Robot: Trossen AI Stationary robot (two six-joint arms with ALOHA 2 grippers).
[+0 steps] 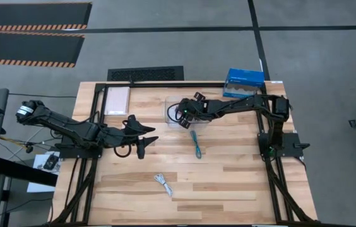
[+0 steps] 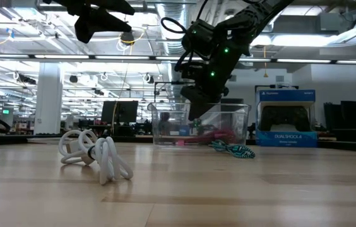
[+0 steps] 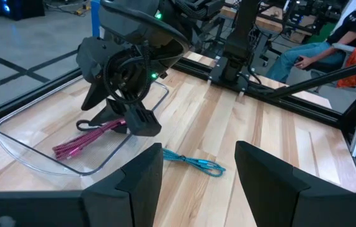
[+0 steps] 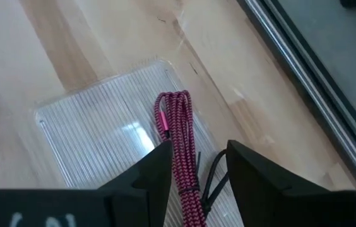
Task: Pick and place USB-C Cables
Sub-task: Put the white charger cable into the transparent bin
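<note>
- Broadly, the pale wooden plank counter [image 1: 241,183] carries everything: the clear plastic bin [image 1: 172,108] toward its far side, two loose cables on open wood, and a blue cardboard box [image 1: 243,81] at the far right corner.
- Both dark six-joint arms reach inward. The right arm stretches from its base across to the bin, with the right gripper [image 1: 187,117] tipped down over the bin's inside. The left arm is raised along the left side, and the left gripper [image 1: 141,140] hovers above the counter, well apart from any cable.
- The right gripper's fingers stand spread and pinch nothing; in the right wrist view they straddle the cables below without touching them. The left gripper's fingers are likewise apart and empty.
- About half the job looks done, as I judge it. The magenta braided cable bundle [image 4: 179,145] lies on the bin's ribbed floor, and a thin black cable [image 4: 211,180] lies just beside it.
- Two remain outside. The teal braided cable bundle [image 1: 196,144] lies on the counter near the bin, between bin and middle; it looks the nearer pick.
- The white coiled cable bundle [image 1: 163,183] lies well apart, toward the near edge.
</note>
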